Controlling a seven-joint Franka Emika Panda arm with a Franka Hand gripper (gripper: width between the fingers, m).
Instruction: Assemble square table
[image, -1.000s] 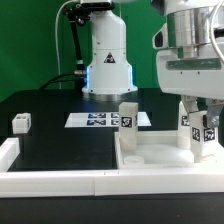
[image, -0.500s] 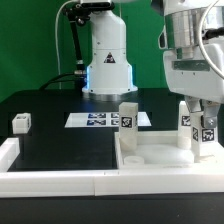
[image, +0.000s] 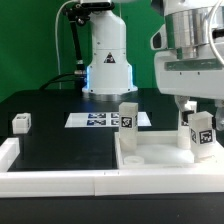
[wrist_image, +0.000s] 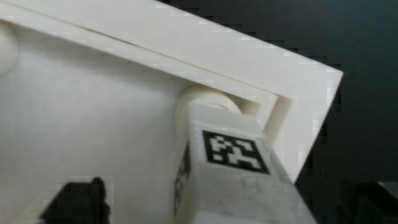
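1. Well, my pincer (image: 198, 104) hangs at the exterior view's right, just above an upright leg (image: 201, 131) of the square table.
2. Its fingers are spread, one to each side of that leg, and they pinch nothing.
3. From my wrist, one dark fingertip (wrist_image: 75, 197) shows apart from the leg (wrist_image: 228, 152), with bare white slab between them.
4. That leg's black-and-white tag faces my wrist camera, and its far end meets the slab (wrist_image: 89, 110) close inside a rimmed corner.
5. The slab (image: 155, 157) lies flat on the black table (image: 60, 145), toward the front and the exterior view's right, close against the front rail (image: 50, 182).
6. A second leg (image: 128, 117) stands upright on the slab's rear corner on the exterior view's left, with a tag on its front face.
7. A loose leg block (image: 21, 122) sits alone on the black table at the exterior view's left, well apart from the slab.
8. The marker board (image: 100, 119) lies flat behind the slab, in front of my arm's base (image: 107, 62).
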